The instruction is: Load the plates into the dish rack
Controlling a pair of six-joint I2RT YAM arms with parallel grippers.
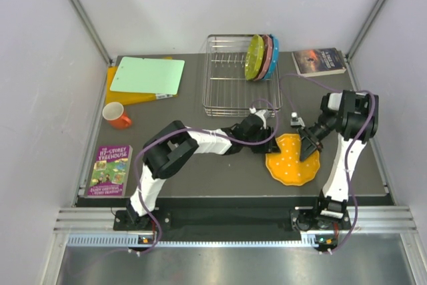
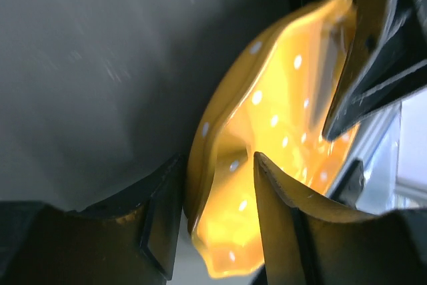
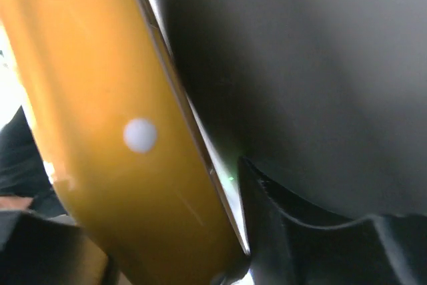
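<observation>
Orange plate (image 1: 291, 161): sitting lower right of centre in the top view, lying flat on the dark table (image 1: 200, 171), caught between both grippers.
Right gripper (image 1: 308, 148): closing around the plate's right rim, with a finger on each side.
Left gripper (image 1: 272, 137): straddling the left rim, one finger on each side. I cannot tell whether it is actually clamping.
Dish rack (image 1: 230, 85): standing top centre, holding the yellow-green plate (image 1: 255, 57), pink plate (image 1: 267, 57) and blue plate (image 1: 275, 55) upright at its right end.
</observation>
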